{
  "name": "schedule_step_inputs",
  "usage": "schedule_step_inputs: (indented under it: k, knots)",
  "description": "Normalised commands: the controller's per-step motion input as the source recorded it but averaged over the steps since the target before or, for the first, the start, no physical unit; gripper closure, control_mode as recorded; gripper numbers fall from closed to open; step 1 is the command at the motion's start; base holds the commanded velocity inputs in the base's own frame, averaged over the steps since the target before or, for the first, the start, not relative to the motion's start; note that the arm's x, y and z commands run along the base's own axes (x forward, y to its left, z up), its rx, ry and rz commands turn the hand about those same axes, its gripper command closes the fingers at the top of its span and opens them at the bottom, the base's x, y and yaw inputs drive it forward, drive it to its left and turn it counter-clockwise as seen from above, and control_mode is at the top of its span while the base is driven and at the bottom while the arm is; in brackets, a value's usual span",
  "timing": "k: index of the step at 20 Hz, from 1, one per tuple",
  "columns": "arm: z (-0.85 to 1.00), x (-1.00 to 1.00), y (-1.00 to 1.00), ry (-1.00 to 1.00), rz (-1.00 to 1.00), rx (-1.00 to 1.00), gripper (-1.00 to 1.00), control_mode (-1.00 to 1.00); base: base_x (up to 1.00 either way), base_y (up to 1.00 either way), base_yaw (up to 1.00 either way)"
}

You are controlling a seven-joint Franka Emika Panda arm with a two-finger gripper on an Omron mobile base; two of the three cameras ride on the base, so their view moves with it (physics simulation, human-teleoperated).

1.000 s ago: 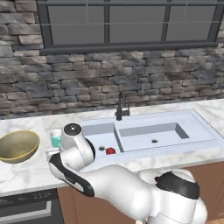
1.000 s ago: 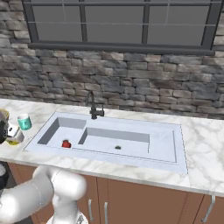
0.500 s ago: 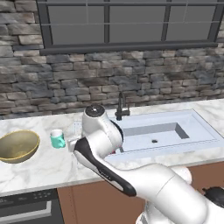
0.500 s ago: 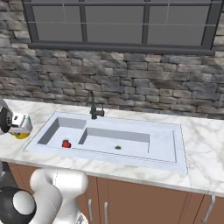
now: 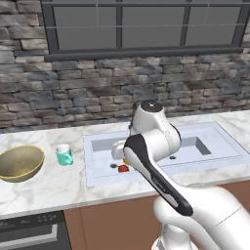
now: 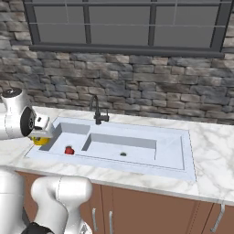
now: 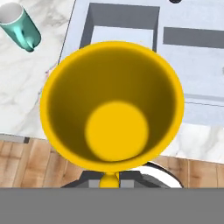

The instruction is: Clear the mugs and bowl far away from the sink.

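My gripper [image 5: 122, 156] is shut on the yellow mug [image 5: 125, 160], holding it above the left end of the white sink [image 5: 215, 146]. From the right base view the yellow mug [image 6: 40, 140] hangs under the gripper [image 6: 39, 135] at the sink's [image 6: 151, 157] left rim. The hand view looks straight down into the yellow mug [image 7: 111, 105], with the gripper [image 7: 109, 179] beneath it. The teal mug [image 5: 63, 155] stands on the counter left of the sink and also shows as the teal mug [image 7: 19, 24]. Further left sits the tan bowl [image 5: 19, 162].
A small red thing [image 5: 123, 168] lies in the sink's left basin, also seen as the red thing [image 6: 69, 150]. The dark faucet [image 6: 97, 112] stands at the sink's back edge. Marble counter [image 6: 212, 151] extends right of the sink. A stone wall and window rise behind.
The arm has swung right from the counter beside the teal mug to over the sink's left end, carrying the yellow mug. The teal mug and bowl have stayed put.
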Motion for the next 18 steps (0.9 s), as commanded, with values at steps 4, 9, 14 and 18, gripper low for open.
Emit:
schedule_step_inputs:
  k: [4, 9, 14, 18]
  knots:
    - [0.46, -0.19, -0.82, -0.14, 0.00, -0.03, 1.00, -1.00, 0.00, 0.00, 0.00]
    - [0.41, -0.15, -0.69, 0.02, 0.00, 0.07, 1.00, -1.00, 0.00, 0.00, 0.00]
    - [0.21, -0.33, -0.45, 0.01, 0.00, 0.03, 1.00, -1.00, 0.00, 0.00, 0.00]
    - [0.36, -0.48, -0.16, -0.02, 0.00, 0.00, 1.00, -1.00, 0.00, 0.00, 0.00]
